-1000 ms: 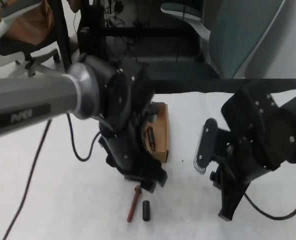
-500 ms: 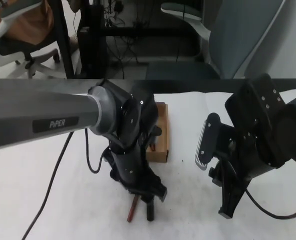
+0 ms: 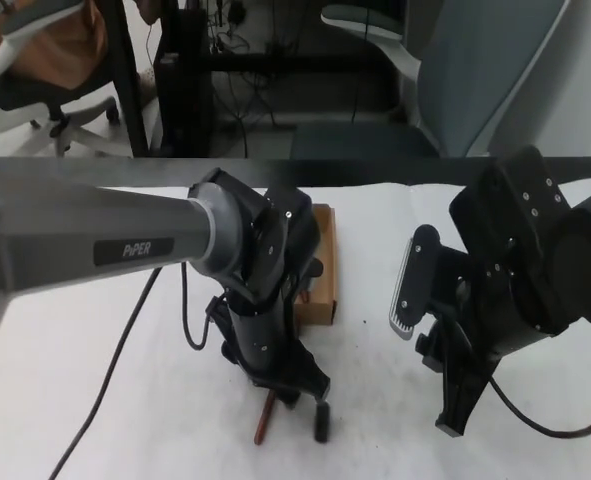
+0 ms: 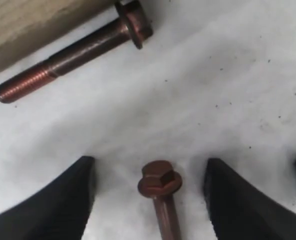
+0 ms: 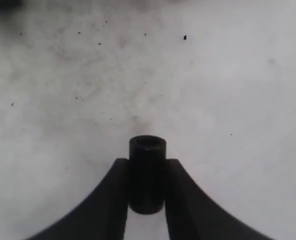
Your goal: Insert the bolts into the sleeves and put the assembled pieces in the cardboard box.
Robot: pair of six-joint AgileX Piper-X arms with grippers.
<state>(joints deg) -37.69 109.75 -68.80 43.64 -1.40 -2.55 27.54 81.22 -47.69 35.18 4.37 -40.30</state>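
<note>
Jaws on the left gripper (image 4: 149, 170) stand released, with one finger on each side of a bolt (image 4: 160, 182). That bolt lies flat on the bench (image 3: 95, 400) near the cardboard box (image 3: 323, 262), on the side of the box toward the arm bases. Jaws on the right gripper (image 5: 146, 162) are clenched on a black sleeve (image 5: 146, 150), whose open bore faces away from the wrist. This gripper hangs low over the bench, well apart from the box and to its right. A second bolt (image 4: 72, 50) lies just beside the box wall; we cannot tell whether the two touch. What we take for a second dark sleeve (image 3: 321, 422) lies near the box, next to the first bolt.

We judge the step in hand to be the pick-up of the bolt, with the mating sleeve already secured.

For the next move we would proceed as follows:
1. Close the left fingers squarely on the shank, just under the head, so the bolt cannot roll out.
2. Lift the bolt clear of the bench.
3. Bring the threaded end to the sleeve bore with both axes in line.
4. Push the bolt home, then carry the assembled piece to the box.
</note>
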